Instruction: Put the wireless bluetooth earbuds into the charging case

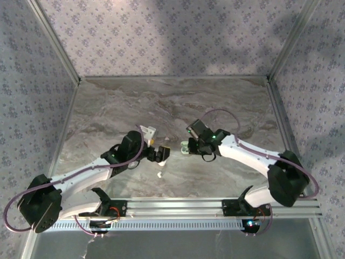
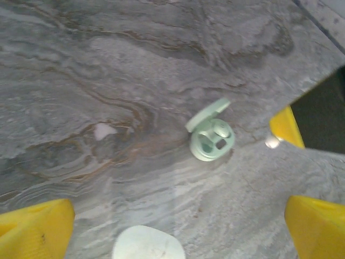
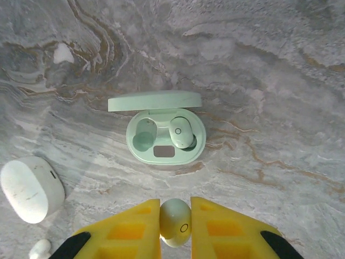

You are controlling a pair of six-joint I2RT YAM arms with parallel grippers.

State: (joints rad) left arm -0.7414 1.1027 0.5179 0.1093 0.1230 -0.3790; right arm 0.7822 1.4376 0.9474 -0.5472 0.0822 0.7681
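Grey marble table (image 1: 172,102) (brown-veined) between floral-patterned walls (image 1: 161,38).

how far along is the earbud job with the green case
Done: the green case is open with one earbud seated in a socket. In hand: the right end effector grips the second earbud, just short of the case. Left: seat it in the empty socket and release.

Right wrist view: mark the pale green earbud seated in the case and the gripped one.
Seated pale green earbud (image 3: 182,133): right wrist view, top face.
Gripped pale green earbud (image 3: 175,225): right wrist view, rounded body.
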